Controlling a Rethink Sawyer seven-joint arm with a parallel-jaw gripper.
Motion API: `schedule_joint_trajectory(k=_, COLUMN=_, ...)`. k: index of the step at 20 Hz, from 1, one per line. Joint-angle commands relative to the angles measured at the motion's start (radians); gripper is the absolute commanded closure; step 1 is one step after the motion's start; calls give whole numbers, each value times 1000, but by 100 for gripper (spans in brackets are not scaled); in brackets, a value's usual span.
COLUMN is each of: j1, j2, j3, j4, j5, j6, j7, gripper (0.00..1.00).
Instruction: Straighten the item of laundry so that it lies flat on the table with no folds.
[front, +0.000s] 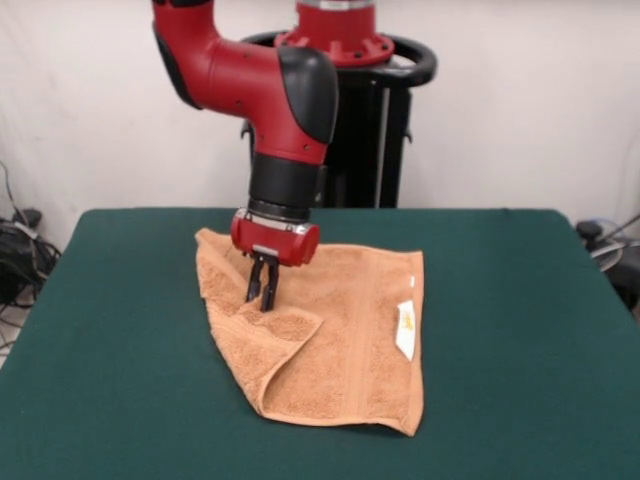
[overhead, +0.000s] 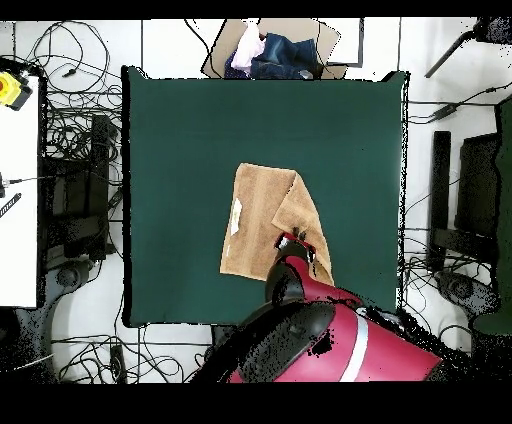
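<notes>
Gripper (front: 263, 296) is pinched narrow on the folded flap of the towel (front: 350, 340). A thin pinch may slip mid-pull. Dragging could bunch it on the table (front: 520, 300).

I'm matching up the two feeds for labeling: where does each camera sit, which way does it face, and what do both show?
Front view: sits across the table, raised above it, facing the robot and angled down; shows the red arm, the pedestal and the gripper down on the towel.
Overhead view: sits above the table, looking straight down; the arm enters from the bottom edge.
Shared: the towel with one folded-over flap, its white tag, and the gripper.
</notes>
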Motion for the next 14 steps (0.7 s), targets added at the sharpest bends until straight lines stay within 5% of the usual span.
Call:
schedule_joint_trajectory(k=1, j1=-6, j2=-64, j3=-29, j4=-76, j5=-29, j6=38, j7=90, gripper=100)
schedule_joint_trajectory(k=14, j1=-156, j2=-170, j3=41, j4=-198, j5=-254, j6=237, j7=9, gripper=100)
